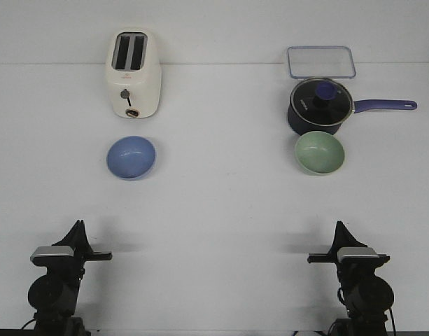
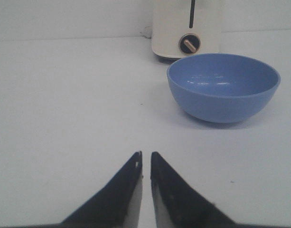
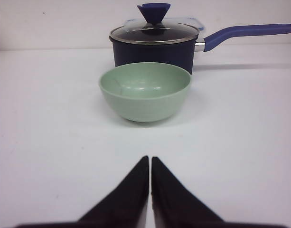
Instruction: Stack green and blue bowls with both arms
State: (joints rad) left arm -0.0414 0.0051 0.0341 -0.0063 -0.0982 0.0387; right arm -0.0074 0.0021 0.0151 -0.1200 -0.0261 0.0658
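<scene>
Left gripper [image 2: 145, 156] and right gripper [image 3: 150, 160] closed, empty; we see periwinkle matte round bowl [image 1: 131, 157] before cream toaster [image 1: 133, 73], sage one [image 1: 319, 152] far right, unstacked.

Matte plastic-looking blue bowl [image 2: 223, 87], green bowl [image 3: 145, 91]; glass-lidded saucepan [image 3: 154, 43].

Two thin black jointed arms. Left arm [image 1: 57, 283]: round black joint housing, grey block on top, short black side stub. Right arm [image 1: 361, 283]: same build, thin black cable at base. Fingers [image 2: 121, 194] black, flat, tapering to narrow points; right pair [image 3: 131, 194] identical.
</scene>
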